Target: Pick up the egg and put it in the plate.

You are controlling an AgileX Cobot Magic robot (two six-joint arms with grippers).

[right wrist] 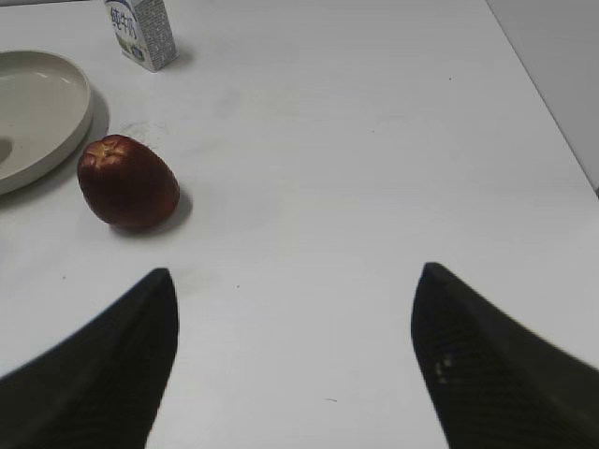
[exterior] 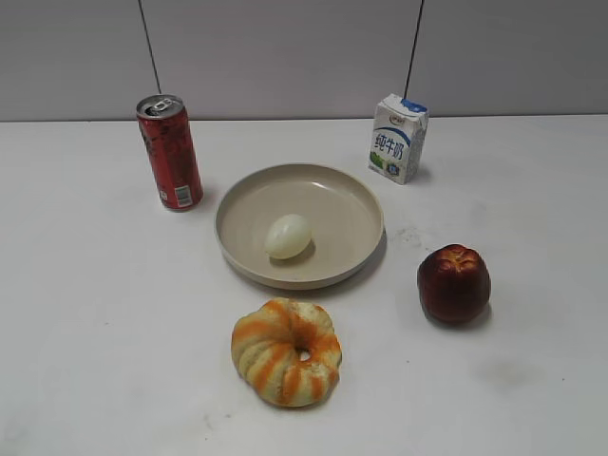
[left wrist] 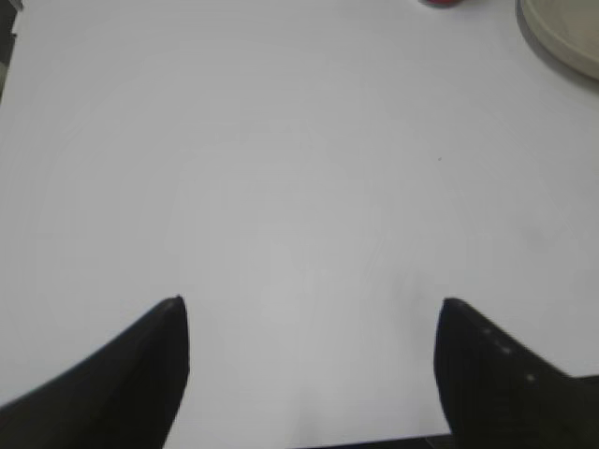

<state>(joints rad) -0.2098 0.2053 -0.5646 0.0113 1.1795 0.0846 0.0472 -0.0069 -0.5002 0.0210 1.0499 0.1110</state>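
Since the egg (exterior: pixel 288 237) already lies inside the plate (exterior: pixel 353 193), both arms should simply stay clear: left end effector (left wrist: pixel 309 323) and right end effector (right wrist: pixel 292 290) gape wide (holding nothing) over bare worktop (exterior: pixel 85 304).

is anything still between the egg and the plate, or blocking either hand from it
Nothing visible does. The egg already lies inside the plate. Both hands, left and right, are open over bare table, away from it.
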